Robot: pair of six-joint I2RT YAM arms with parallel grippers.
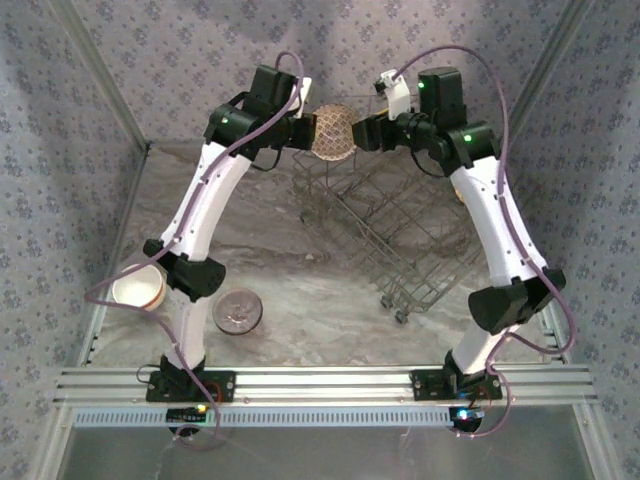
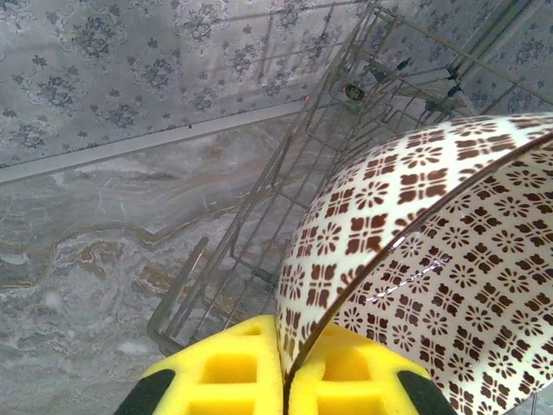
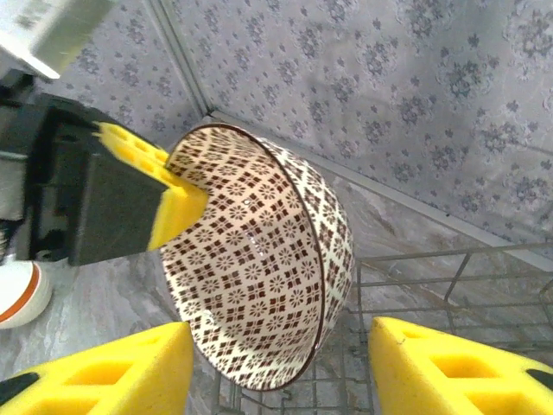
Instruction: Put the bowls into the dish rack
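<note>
**Over the rack's far corner, one bowl between two claws**

Above the far left corner of the dish rack (image 1: 400,235), a brown-and-white patterned bowl (image 1: 333,133) is held in the air, tipped on edge. Its rim is pinched by the left gripper (image 2: 285,367), whose yellow pads (image 2: 225,376) are pressed together with one inside the wall and one outside. The right gripper (image 3: 278,363) is set facing it, with its fingers (image 3: 112,372) spread to either side of the bowl's lower edge. No contact can be made out there. The arrangement is judged to be a handover, so that the bowl can be turned and stood in the rack. The visible part of the rack is seen bare except for a bit of an orange-and-white dish, though some of the rack is hidden behind the right arm. On the table (image 1: 300,250) to the left, a white bowl (image 1: 138,288) and a speckled bowl (image 1: 237,311) are set upright, and both look empty.
</note>
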